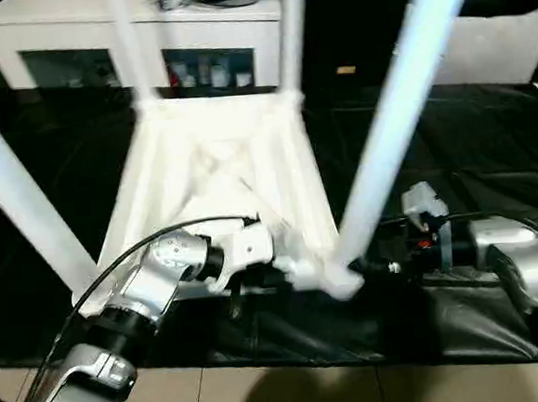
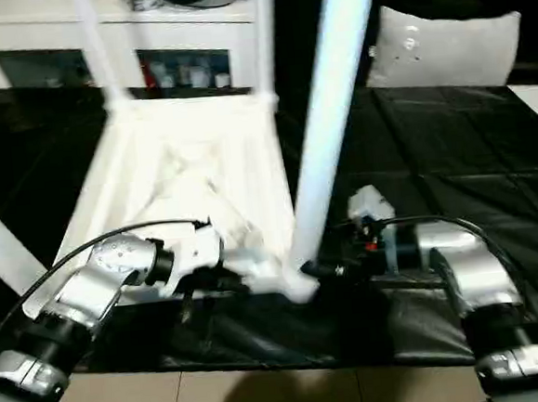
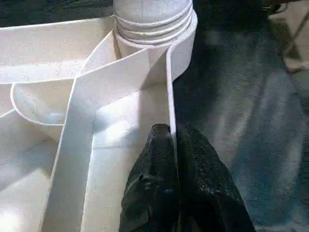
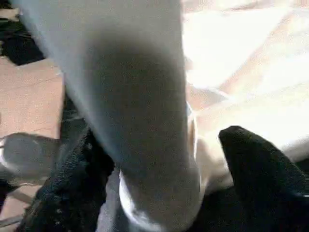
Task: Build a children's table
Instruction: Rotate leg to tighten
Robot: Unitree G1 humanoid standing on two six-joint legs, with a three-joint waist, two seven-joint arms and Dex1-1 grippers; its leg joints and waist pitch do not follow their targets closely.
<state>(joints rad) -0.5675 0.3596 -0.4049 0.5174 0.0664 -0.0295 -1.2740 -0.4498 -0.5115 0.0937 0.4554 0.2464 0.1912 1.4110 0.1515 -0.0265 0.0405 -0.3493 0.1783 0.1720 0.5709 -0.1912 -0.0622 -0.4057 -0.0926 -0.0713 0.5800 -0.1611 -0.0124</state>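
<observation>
The white tabletop lies upside down on the black mat, ribbed underside up. Legs stand up from its corner sockets: the near right leg, the near left leg and two far legs. My left gripper is shut on the tabletop's thin near rim, close to the near right socket. My right gripper is open at the foot of the near right leg, one black finger on each side of it; the one on the tabletop's side stands off it.
A white cabinet with glass doors stands behind the mat, and a white cushion lies at the back right. The black mat ends at a tiled floor near me. A black cable loops over my left forearm.
</observation>
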